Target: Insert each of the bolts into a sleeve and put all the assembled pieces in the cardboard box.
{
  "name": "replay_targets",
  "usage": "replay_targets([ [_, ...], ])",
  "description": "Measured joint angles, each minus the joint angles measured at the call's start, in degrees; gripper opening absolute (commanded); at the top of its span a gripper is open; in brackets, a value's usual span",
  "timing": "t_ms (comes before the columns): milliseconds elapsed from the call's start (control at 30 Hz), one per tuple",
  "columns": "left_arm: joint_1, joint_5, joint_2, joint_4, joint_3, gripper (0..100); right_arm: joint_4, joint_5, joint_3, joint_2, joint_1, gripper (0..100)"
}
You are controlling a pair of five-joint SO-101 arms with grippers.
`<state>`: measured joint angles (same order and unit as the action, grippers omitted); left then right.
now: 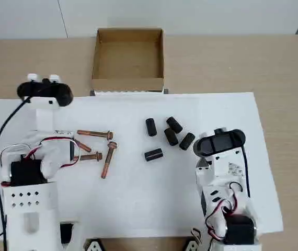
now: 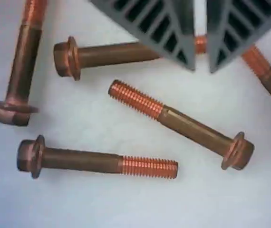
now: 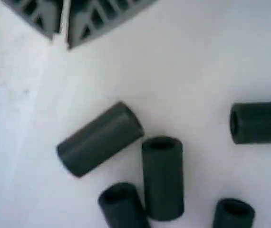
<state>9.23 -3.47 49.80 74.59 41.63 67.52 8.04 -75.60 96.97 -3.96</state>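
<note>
- The table (image 1: pixel 287 68) is covered at the front by a white sheet (image 1: pixel 138 204). The sheet's near corners are taken up by the two arm bases, so free room for swinging is judged to lie mostly over the middle.
- The cardboard box (image 1: pixel 128 83) is set open-topped just beyond the sheet's far edge, and nothing is seen inside it. Its near wall could be clipped by a low carry, and a piece let go too early would land short of it.
- The left gripper (image 2: pixel 201 66) is held over the bolts with its jaws drawn to a narrow slit, and nothing is gripped. If it is lowered like this, a bolt is likely to be shoved aside rather than taken.
- The right gripper (image 3: pixel 60 40) is held near the sleeves but apart from them, its jaws all but together and empty. The same shoving risk is expected here.
- The bolts (image 1: pixel 94 134) are laid flat in a loose cluster on the sheet's left side, some almost touching. A neighbour could be dragged or rolled when one is lifted.
- The sleeves (image 1: pixel 170 136) are scattered right of centre, apparently on their sides, with three set close together. Being round, they could be rolled away by a nudge. The bare sheet left between them and the bolts is judged the best room for joining the parts.
</note>
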Motion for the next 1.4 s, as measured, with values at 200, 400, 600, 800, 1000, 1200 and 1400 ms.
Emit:
replay_targets([
  [200, 0.0, -1.7, 0.0, 0.0, 0.0, 1, 0.1, -2.0, 17.9, -22.2, 0.2, 0.4],
  [400, 0.0, -4.6, 0.0, 0.2, 0.0, 1, 5.9, -3.3, 41.7, -49.1, 0.2, 0.4],
  [600, 0.0, -4.9, 0.0, 1.1, 0.0, 1, 14.3, -3.3, 61.6, -71.1, 0.2, 0.4],
  [800, 0.0, -4.8, -7.3, 1.2, -0.4, 1, 20.4, 6.2, 76.2, -88.3, -0.8, 0.5],
  [1000, 0.0, -4.8, -19.6, 1.6, -6.2, 1, 21.4, 14.4, 85.5, -100.9, -5.4, 2.4],
  [1200, 0.0, -4.7, -28.2, 1.6, -13.2, 1, 21.4, 19.3, 91.3, -110.2, -6.9, 10.2],
  [1400, 0.0, -4.8, -33.6, 1.6, -14.2, 1, 21.4, 21.2, 92.0, -114.3, -7.9, 10.4],
])
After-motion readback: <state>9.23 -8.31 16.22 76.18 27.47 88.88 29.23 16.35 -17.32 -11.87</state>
